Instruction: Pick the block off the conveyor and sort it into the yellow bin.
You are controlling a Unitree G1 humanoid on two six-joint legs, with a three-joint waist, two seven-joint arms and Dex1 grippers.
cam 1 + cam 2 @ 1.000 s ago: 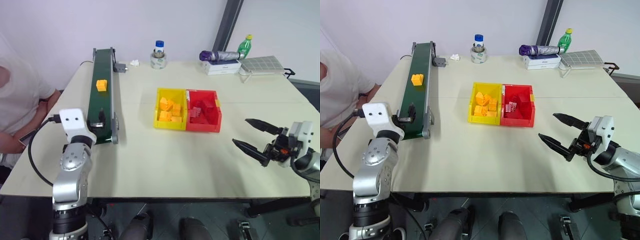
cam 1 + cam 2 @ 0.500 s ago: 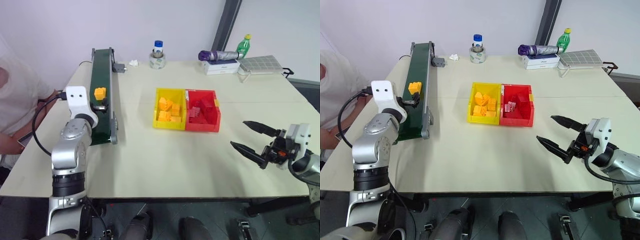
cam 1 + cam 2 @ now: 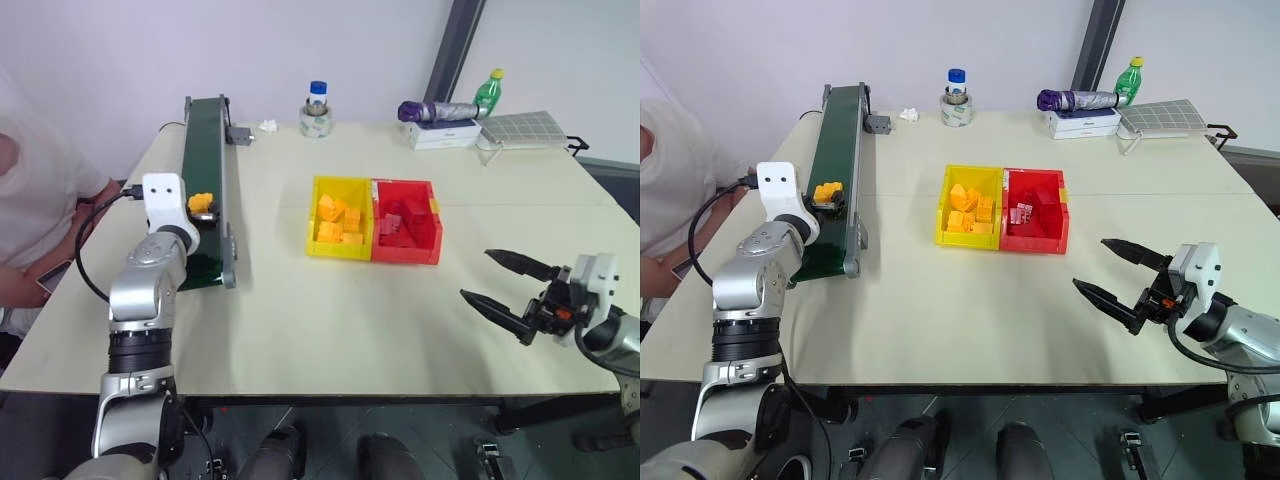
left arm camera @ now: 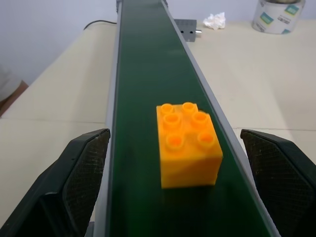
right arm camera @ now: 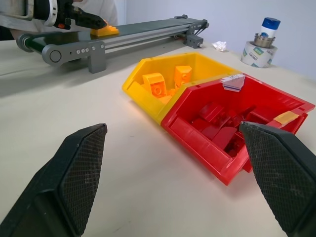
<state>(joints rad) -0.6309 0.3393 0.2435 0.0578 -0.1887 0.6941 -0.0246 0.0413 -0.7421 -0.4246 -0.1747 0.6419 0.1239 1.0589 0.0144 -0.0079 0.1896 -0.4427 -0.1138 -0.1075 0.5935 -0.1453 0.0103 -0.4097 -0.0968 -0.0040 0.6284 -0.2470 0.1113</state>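
Note:
The block (image 4: 188,143), a small yellow-orange studded brick, rides on the dark green conveyor (image 3: 204,140) along the table's left side. My left gripper (image 4: 173,133) is open and level over the belt. Its two black fingers (image 4: 79,177) stand on either side of the block with gaps between. The yellow bin (image 3: 338,250) sits mid-table with several yellow-orange bricks piled inside. My right gripper (image 3: 478,274) hovers open and empty over the table's right front, pointing toward the bins.
A red bin (image 3: 405,257) of red bricks adjoins the yellow bin's right side. At the far edge stand a tape roll with a jar (image 3: 318,118), a folded umbrella (image 3: 438,110), a green bottle (image 3: 488,90) and a grey pad (image 3: 525,128). A person (image 3: 35,200) sits at the left.
My left gripper has travelled forward from the belt's near end and now straddles the block. The block has ridden nearer on the belt. My right gripper has stayed put.

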